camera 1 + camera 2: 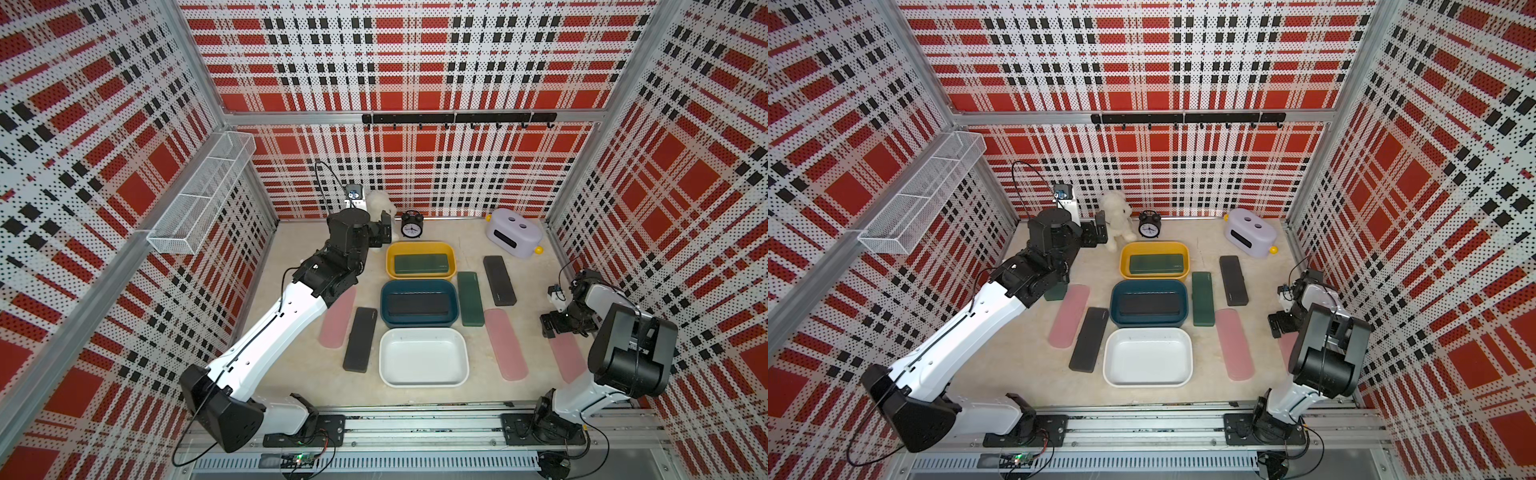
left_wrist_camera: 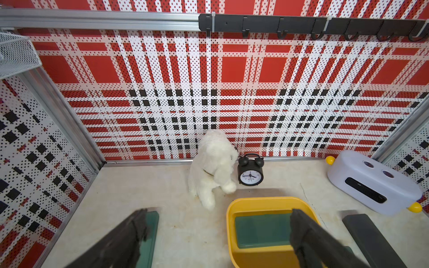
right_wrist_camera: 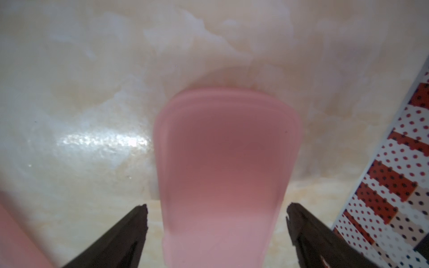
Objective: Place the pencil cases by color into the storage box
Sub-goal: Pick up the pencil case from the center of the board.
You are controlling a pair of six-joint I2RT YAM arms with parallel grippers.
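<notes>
The right gripper [image 3: 216, 208] hangs spread wide astride a pale pink flat plastic pencil case [image 3: 227, 162] that lies by the table's right edge. The left gripper [image 2: 218, 213], also spread, holds nothing by the far-left corner of the yellow plastic tub [image 1: 419, 246], where a dark green case [image 1: 420, 264] lies. A black case [image 1: 417, 305] lies in the dark blue tub [image 1: 419, 284]. The print on the cases is too small to read.
</notes>
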